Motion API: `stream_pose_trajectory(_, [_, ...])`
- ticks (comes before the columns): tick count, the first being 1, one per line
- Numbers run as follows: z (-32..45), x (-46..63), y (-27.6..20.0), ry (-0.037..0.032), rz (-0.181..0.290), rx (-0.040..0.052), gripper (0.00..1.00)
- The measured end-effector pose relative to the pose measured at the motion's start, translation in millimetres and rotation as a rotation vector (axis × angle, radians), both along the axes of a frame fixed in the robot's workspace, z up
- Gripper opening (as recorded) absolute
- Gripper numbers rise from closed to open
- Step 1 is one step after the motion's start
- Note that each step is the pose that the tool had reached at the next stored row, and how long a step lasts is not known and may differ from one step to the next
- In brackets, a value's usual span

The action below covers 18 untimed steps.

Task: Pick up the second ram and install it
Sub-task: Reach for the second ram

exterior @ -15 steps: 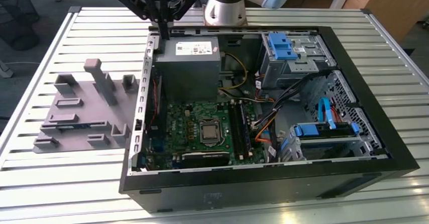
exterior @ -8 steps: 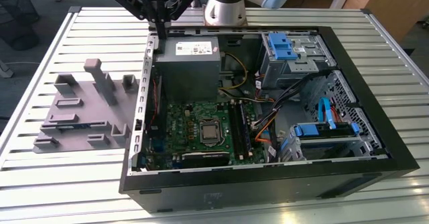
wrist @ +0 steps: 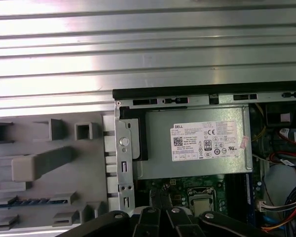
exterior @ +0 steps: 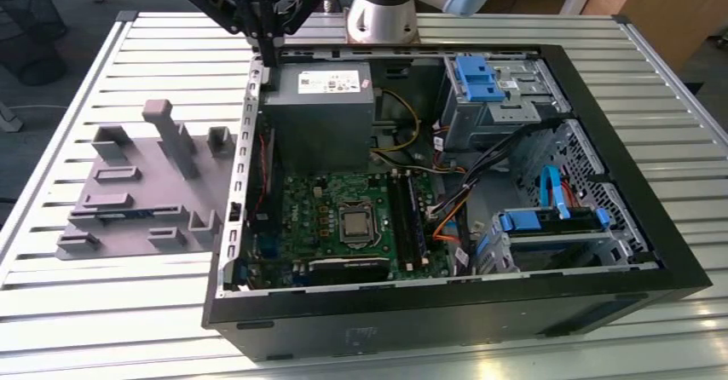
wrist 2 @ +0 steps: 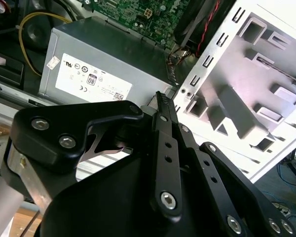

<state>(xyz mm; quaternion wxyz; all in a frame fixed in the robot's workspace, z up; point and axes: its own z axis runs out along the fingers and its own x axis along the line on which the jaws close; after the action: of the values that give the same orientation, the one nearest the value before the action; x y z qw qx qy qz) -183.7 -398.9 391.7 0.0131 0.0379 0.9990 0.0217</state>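
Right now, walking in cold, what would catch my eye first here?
The open computer case on the slatted table, its green motherboard bared. Then the black gripper hanging over the case's corner by the grey power supply. On the exterior view's left sits a grey holder tray, with a blue-green memory stick lying in one slot.

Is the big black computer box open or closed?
Open. The black metal computer case has no side cover, so its green motherboard and grey power supply box show inside.
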Motion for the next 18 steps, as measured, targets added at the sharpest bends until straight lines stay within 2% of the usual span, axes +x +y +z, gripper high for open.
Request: stream_pose_trajectory(18, [-0.3, -10.0, 0.0, 0.0000, 0.000, 0.0000, 0.11])
